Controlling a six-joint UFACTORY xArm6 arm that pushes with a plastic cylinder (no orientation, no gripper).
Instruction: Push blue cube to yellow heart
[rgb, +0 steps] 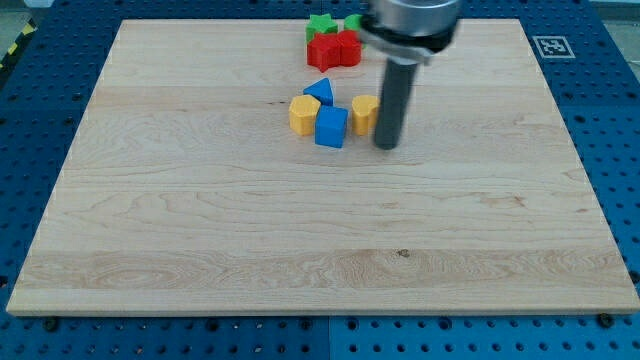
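The blue cube (331, 127) sits on the wooden board (250, 220), a little above the middle. A yellow block (364, 114), likely the heart, is just to its right, touching or nearly touching it. Another yellow block (304, 115), six-sided, touches the cube's left side. A blue triangular block (320, 92) stands just above them. My tip (387, 146) is down at the board, right beside the right yellow block on its right side, and the rod partly hides that block's edge.
Near the view's top edge are red blocks (333, 49) with a green star-like block (320, 24) and another green block (353, 22) behind them. The arm's grey body (410, 25) hangs over the top centre. Blue pegboard (40, 120) surrounds the board.
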